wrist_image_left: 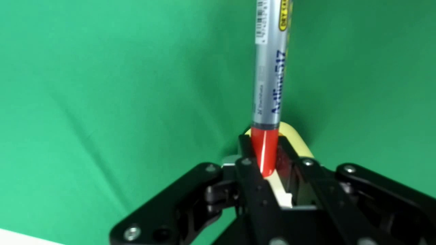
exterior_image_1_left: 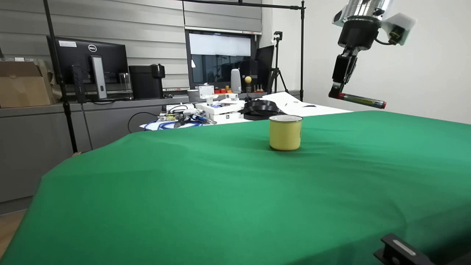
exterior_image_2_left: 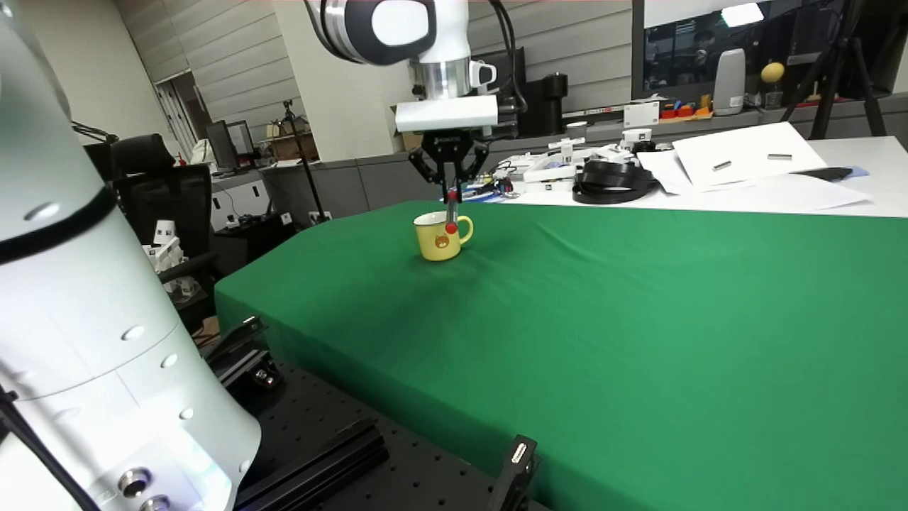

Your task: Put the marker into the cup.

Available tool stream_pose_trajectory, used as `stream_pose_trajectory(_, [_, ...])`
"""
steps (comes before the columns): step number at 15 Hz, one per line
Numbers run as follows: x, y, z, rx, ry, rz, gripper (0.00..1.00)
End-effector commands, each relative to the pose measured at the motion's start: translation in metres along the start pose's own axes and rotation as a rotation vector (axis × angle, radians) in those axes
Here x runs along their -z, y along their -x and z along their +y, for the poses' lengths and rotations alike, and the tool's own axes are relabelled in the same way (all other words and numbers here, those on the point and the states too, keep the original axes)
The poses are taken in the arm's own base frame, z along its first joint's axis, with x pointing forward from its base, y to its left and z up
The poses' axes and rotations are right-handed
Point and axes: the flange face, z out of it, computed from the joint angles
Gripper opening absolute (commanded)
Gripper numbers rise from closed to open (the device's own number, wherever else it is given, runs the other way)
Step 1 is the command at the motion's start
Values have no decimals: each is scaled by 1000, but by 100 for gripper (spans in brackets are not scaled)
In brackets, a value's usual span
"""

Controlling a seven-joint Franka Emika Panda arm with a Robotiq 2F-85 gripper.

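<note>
My gripper (exterior_image_1_left: 335,91) (exterior_image_2_left: 452,193) (wrist_image_left: 264,139) is shut on the red cap end of the marker (exterior_image_1_left: 362,100) (exterior_image_2_left: 452,211) (wrist_image_left: 270,75). The marker has a silver barrel and a red tip at its free end. It lies nearly level, with the free end slightly lower, well above the cloth. The yellow cup (exterior_image_1_left: 285,133) (exterior_image_2_left: 433,245) stands upright on the green cloth, with a pale rim, a handle and a small face print. In the wrist view the cup (wrist_image_left: 295,140) shows below and behind the fingers, which hide most of it, including its mouth.
The green cloth (exterior_image_1_left: 220,198) (exterior_image_2_left: 638,319) covers the table. Behind it stands a white table (exterior_image_2_left: 872,170) with papers, a black coil (exterior_image_2_left: 613,181) and white parts. Black clamps (exterior_image_1_left: 403,252) (exterior_image_2_left: 516,468) sit at the robot-side edge.
</note>
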Motion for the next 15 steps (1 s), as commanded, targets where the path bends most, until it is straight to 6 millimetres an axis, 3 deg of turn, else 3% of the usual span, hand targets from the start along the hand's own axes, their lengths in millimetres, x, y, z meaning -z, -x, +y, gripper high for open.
stream_pose_trajectory(1, [21,-15,1,-14,52,71,5])
stream_pose_trajectory(6, [61,-22,-4,8,103,111,5])
stream_pose_trajectory(7, [41,-22,0,16,95,101,5])
stream_pose_trajectory(8, [47,-23,-1,20,99,108,21])
stream_pose_trajectory(15, [38,-21,-1,18,89,94,21])
